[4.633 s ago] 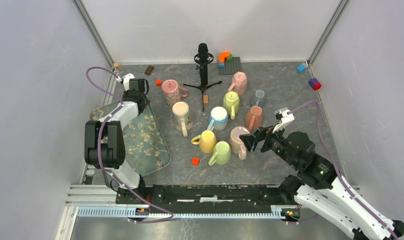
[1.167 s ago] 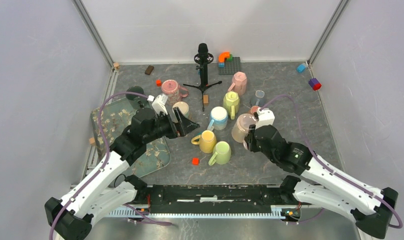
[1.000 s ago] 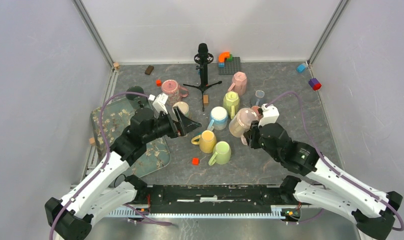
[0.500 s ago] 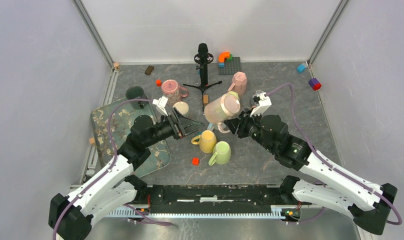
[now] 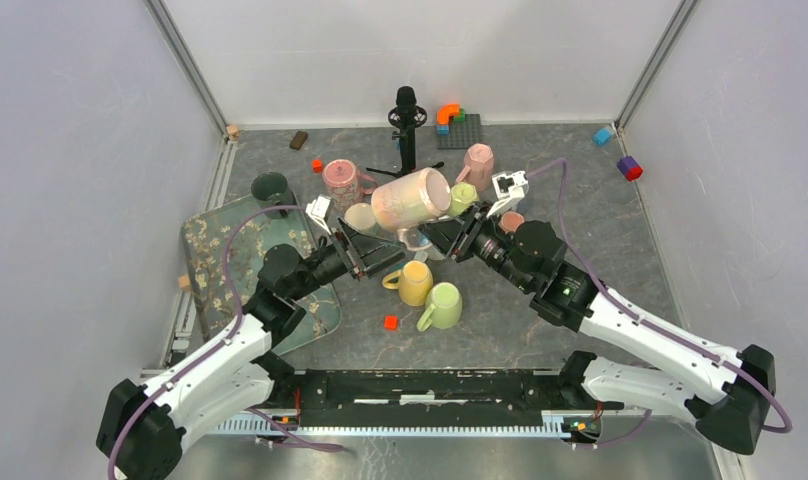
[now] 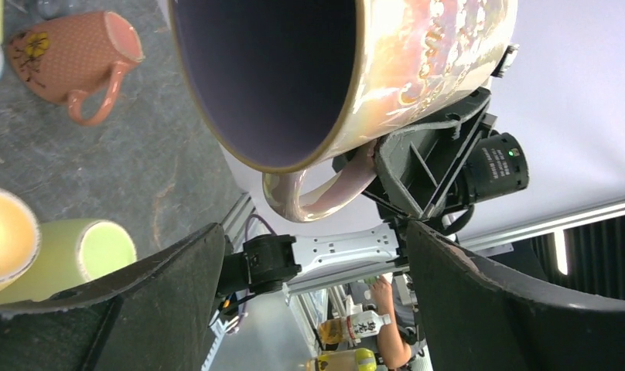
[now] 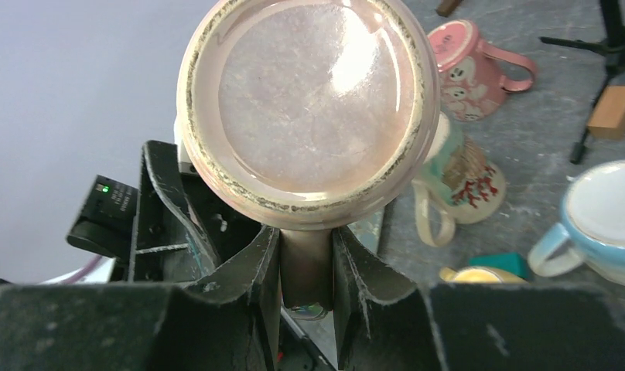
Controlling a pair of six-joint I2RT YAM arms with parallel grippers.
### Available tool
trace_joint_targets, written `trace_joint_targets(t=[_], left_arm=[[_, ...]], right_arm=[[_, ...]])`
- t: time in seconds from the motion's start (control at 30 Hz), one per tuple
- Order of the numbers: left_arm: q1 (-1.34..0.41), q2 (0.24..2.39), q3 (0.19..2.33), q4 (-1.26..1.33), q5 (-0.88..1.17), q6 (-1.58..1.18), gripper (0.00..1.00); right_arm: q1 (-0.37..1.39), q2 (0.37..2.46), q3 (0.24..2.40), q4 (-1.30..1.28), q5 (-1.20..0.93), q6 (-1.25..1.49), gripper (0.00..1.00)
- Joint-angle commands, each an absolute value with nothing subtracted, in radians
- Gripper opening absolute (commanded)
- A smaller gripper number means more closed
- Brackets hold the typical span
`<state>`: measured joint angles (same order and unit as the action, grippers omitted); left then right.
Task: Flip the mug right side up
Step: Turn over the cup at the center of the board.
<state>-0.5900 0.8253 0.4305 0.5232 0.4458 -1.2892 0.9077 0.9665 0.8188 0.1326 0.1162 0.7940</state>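
Grey marbled table [image 5: 580, 190] is crowded with cups [image 5: 442, 305]. Above it, the right gripper [image 7: 305, 267] pinches the handle of the pink mug [image 5: 411, 199], which lies sideways in the air. Left gripper [image 5: 370, 253] gapes wide, empty. Glazed ceramic, probably heavy and slippery; its rim wall seems a good second hold.

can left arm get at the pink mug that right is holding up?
Likely yes: the left gripper is open, facing the pink mug mouth, with nothing between. The right gripper pinches only the handle.

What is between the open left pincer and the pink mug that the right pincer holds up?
Nothing: in the left wrist view, only open air separates the left pincer from the pink mug.
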Motion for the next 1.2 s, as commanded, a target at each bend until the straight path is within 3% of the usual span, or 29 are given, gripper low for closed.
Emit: trace_joint_targets(t=[0.0, 0.53, 0.73, 1.07, 1.17], left_arm=[[-0.603, 0.844, 0.445, 0.672, 0.425, -1.361, 0.9], [-0.628, 0.862, 0.487, 0.807, 0.372, -1.413, 0.53], [-0.629, 0.842, 0.493, 0.791, 0.364, -1.408, 0.44], [-0.629, 0.819, 0.536, 0.673, 0.355, -1.347, 0.05], [-0.629, 0.807, 0.554, 0.626, 0.352, -1.319, 0.02]], right_arm=[[0.908, 0.966, 0.862, 0.437, 0.054, 0.873, 0.0], [0.91, 1.036, 0.771, 0.68, -0.081, 1.077, 0.0], [0.91, 1.053, 0.734, 0.741, -0.096, 1.119, 0.0], [0.91, 1.045, 0.667, 0.753, -0.1, 1.121, 0.0], [0.91, 1.038, 0.649, 0.751, -0.103, 1.104, 0.0]])
